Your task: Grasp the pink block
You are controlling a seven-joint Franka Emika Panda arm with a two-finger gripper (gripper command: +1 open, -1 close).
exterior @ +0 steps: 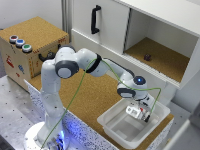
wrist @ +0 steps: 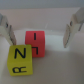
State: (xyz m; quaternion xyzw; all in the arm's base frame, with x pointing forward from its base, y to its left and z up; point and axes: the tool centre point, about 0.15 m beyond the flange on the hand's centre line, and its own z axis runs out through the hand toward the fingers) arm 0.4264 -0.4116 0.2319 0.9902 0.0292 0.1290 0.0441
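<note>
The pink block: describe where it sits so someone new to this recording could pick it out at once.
Find the white tray at the cork counter's end, under the arm's tool. In the wrist view the pink block lies between the tool's open fingers. It is reddish-pink with dark letters, and a yellow cube touches its corner.

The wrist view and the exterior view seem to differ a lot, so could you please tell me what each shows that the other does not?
Only the wrist view shows the small reddish-pink lettered cube between the open pincer fingers, with the small yellow lettered cube beside it.

Only the exterior view shows the white robot arm, the shallow white plastic bin, the white cabinet holding a small dark object, and the cork-topped box with coloured buttons.

Both show the pincer, which is lowered into the bin.
</note>
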